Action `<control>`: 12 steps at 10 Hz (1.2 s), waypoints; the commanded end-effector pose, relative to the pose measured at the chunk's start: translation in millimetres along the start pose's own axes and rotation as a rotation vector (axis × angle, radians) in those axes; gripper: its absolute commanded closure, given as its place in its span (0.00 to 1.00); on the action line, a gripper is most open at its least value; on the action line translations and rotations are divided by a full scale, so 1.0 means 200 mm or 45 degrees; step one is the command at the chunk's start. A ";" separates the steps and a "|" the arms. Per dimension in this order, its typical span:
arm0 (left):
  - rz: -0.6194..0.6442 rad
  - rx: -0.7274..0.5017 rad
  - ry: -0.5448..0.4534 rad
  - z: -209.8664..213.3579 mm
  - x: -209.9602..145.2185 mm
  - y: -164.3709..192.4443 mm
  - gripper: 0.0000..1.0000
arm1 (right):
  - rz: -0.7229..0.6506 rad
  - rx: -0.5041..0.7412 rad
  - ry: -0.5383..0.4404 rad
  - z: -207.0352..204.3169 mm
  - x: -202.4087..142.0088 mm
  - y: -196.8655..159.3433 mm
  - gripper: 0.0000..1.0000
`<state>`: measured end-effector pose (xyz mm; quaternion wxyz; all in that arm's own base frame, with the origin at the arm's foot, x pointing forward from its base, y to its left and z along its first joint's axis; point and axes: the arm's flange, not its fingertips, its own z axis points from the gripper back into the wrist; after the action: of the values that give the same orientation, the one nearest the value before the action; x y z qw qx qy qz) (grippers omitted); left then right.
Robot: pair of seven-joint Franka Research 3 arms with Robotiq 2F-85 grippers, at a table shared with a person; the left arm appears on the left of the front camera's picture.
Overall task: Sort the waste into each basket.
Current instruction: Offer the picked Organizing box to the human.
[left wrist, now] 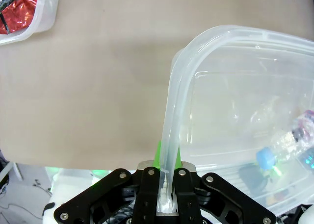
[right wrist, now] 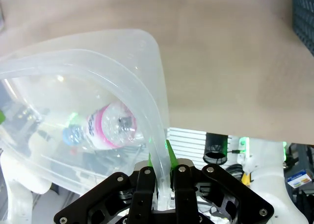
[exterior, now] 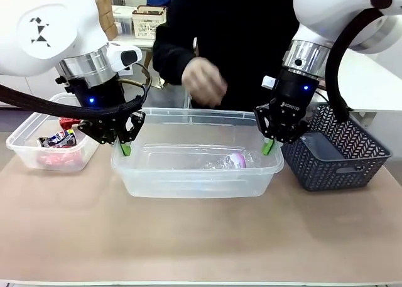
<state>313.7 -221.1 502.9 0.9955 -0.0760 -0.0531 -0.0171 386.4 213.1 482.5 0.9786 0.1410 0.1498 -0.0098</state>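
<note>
Large clear rectangular plastic tub (exterior: pixel 196 174) sits mid-table, clear pink-labelled bottle (exterior: pixel 227 161) inside. Left gripper (exterior: pixel 125 149) and right gripper (exterior: pixel 269 146) each clamp its end rims. Light, flexible wall; rim lip looks the best hold.

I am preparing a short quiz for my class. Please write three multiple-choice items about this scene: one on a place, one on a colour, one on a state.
1. Where does the bottle lie?
A. in the large tub
B. in the grey basket
C. on the table

2. What colour is the bottle's label?
A. green
B. pink
C. yellow

3. What are both hands doing?
A. hanging open
B. gripping cans
C. clamping the large tub's rim

Key: 1 A, the bottle lies inside the large tub. 2 B, the right wrist view shows a pink band. 3 C, the left hand and the right hand are each shut on an end rim.
</note>
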 end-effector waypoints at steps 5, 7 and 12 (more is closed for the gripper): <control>0.023 0.006 0.001 0.00 -0.02 0.02 1.00 | 0.018 0.027 0.005 0.03 0.00 -0.01 1.00; 0.023 0.006 0.001 0.00 -0.02 0.02 1.00 | 0.018 0.027 0.005 0.03 0.00 -0.01 1.00; 0.023 0.006 0.001 0.00 -0.02 0.02 1.00 | 0.018 0.027 0.005 0.03 0.00 -0.01 1.00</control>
<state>313.8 -221.1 502.3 0.9956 -0.0758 -0.0524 -0.0170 386.1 213.0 481.8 0.9783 0.1408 0.1514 -0.0098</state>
